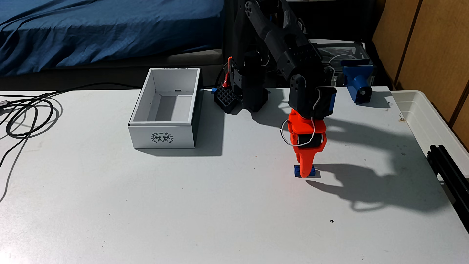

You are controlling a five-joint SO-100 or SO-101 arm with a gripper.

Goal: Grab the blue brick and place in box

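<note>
1. One blue brick (314, 172) is seen on the table (177, 203), well right of the box (162, 138); the orange gripper (305, 174) stands upright over its middle, fingers drawn narrow; a true grip cannot be told.
2. The brick is judged light, stiff and slick; its long flat sides are best pinched.

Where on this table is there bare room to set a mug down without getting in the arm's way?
The whole near half of the table is bare. So is the strip between the box and the hand. It is crowded along the far edge by the arm's base, around the blue brick, and at far left by the cables.
</note>
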